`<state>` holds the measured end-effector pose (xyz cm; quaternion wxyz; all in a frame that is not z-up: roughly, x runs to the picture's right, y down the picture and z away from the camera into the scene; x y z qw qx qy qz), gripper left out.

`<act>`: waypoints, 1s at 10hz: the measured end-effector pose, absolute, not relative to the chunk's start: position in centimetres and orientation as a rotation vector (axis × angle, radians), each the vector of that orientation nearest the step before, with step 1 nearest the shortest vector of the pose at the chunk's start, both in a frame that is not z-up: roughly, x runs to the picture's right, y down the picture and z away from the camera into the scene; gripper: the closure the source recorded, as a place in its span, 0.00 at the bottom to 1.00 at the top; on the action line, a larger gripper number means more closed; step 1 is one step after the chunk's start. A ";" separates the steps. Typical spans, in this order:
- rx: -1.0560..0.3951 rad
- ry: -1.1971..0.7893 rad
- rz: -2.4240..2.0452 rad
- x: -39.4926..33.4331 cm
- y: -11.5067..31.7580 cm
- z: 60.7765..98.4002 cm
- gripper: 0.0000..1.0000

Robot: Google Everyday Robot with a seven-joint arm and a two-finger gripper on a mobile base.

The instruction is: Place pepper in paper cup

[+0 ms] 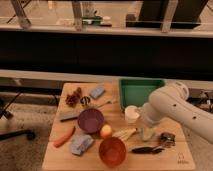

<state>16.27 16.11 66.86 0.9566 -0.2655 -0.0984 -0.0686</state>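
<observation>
The pepper (pixel 65 136) lies flat on the wooden bench (pixel 165 159) near its front-left corner, slim and orange-red, tilted so that its right end points up towards the purple bowl (pixel 90 120). Nothing is touching it. Just to its right sits a crumpled grey-blue cloth (pixel 81 144), and past that the orange bowl (pixel 112 151) at the front edge. A round yellow-orange fruit (pixel 106 131) rests between the two bowls, with a pale banana-like thing (pixel 125 133) beside it. The paper cup (pixel 132 114) stands upright right of the purple bowl, well apart from the pepper (the purple bowl and the fruit lie between them) and just in front of the green tray (pixel 141 91). The gripper (pixel 145 129) hangs at the end of the bulky white arm (pixel 172 107), which reaches in from the right. It is well above the bench just right of the paper cup, far from the pepper, and its fingers are spread apart and hold nothing. A dark slender object (pixel 145 149) and a small metallic item (pixel 166 139) lie in front of the arm. At the back left are a reddish-brown cluster (pixel 74 98) and a blue sponge (pixel 97 92).
</observation>
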 end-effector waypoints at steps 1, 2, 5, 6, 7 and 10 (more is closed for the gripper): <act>-0.544 -0.221 -0.161 14.7 16.4 67.0 0.20; -0.547 -0.232 -0.175 13.7 16.6 67.0 0.20; -0.560 -0.269 -0.237 10.0 17.9 66.6 0.20; -0.566 -0.284 -0.265 8.6 18.5 66.3 0.20; -0.571 -0.301 -0.290 7.5 19.2 65.8 0.20; -0.581 -0.355 -0.359 5.2 20.8 64.4 0.20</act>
